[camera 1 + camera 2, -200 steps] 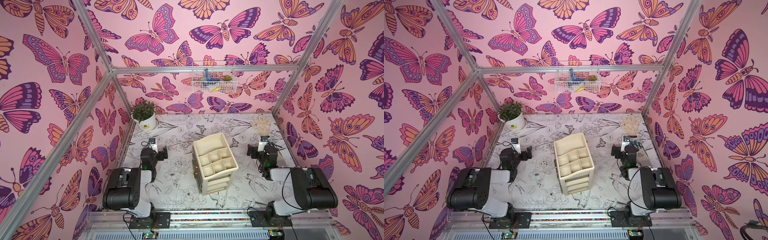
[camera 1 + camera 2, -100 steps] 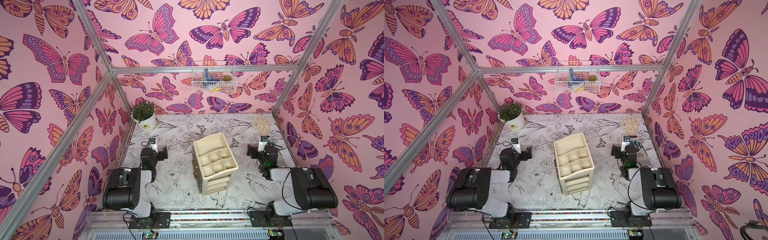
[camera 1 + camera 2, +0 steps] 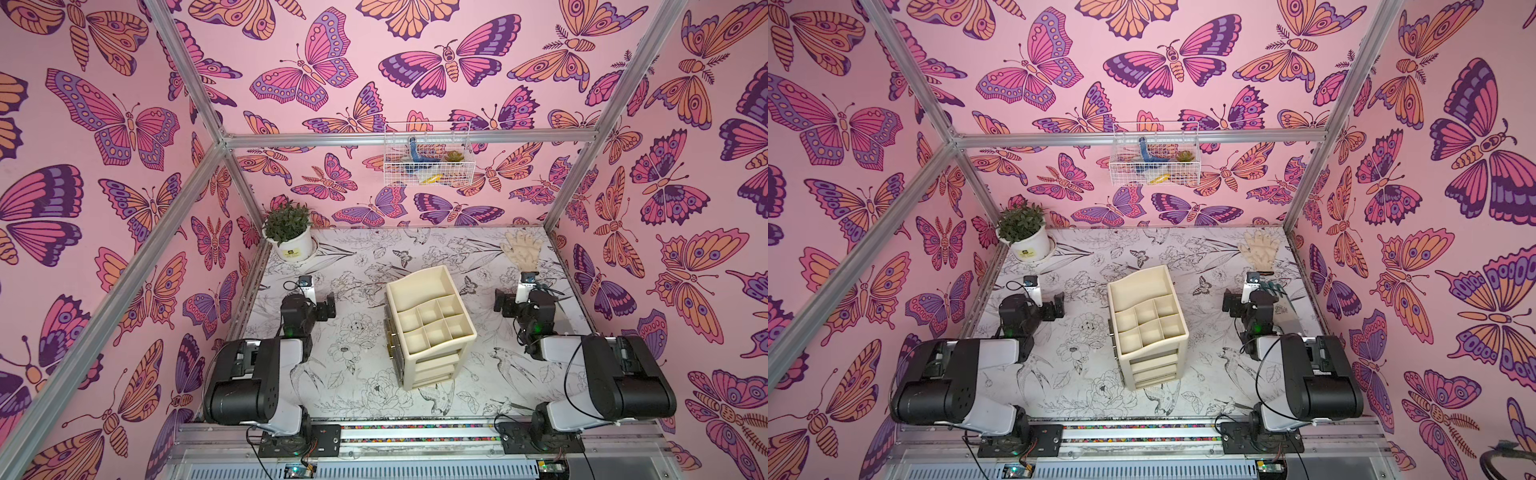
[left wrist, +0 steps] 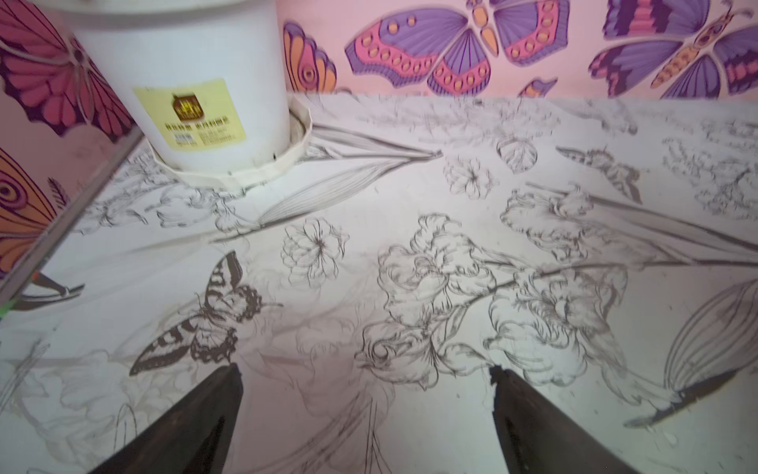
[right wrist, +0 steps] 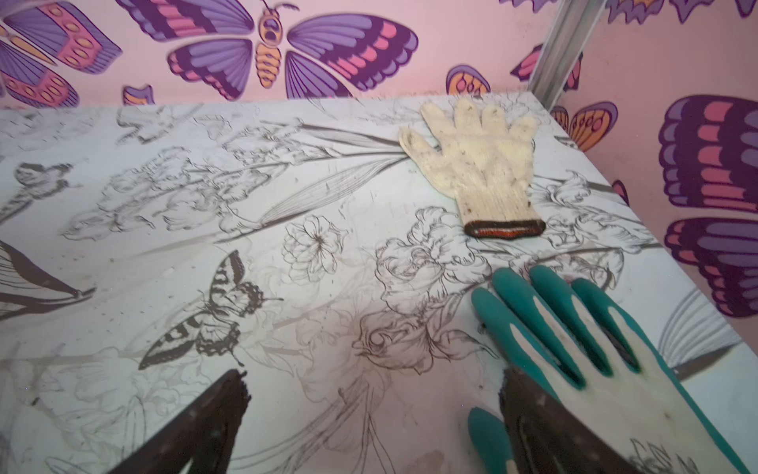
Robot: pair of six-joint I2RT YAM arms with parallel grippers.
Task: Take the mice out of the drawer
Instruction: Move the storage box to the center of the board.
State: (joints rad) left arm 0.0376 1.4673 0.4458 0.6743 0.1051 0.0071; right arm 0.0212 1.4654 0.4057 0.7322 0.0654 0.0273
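A cream drawer unit [image 3: 430,328] [image 3: 1148,324] stands mid-table, with open compartments on top and its drawers shut. Small gold knobs [image 3: 390,340] show on its left face. The mice are hidden; none shows in any view. My left gripper [image 3: 309,305] [image 3: 1038,307] rests low at the left of the unit, a good way off. In its wrist view the left gripper [image 4: 365,371] is open over bare table. My right gripper [image 3: 521,297] [image 3: 1250,301] sits at the right of the unit. It is likewise open [image 5: 373,375], with one finger over a teal glove [image 5: 574,349].
A potted plant [image 3: 289,237] [image 4: 184,82] stands in the back left corner. A cream knit glove [image 3: 521,251] [image 5: 476,164] lies at the back right. A white wire basket [image 3: 428,160] hangs on the back wall. Pink butterfly walls and metal posts close in the table.
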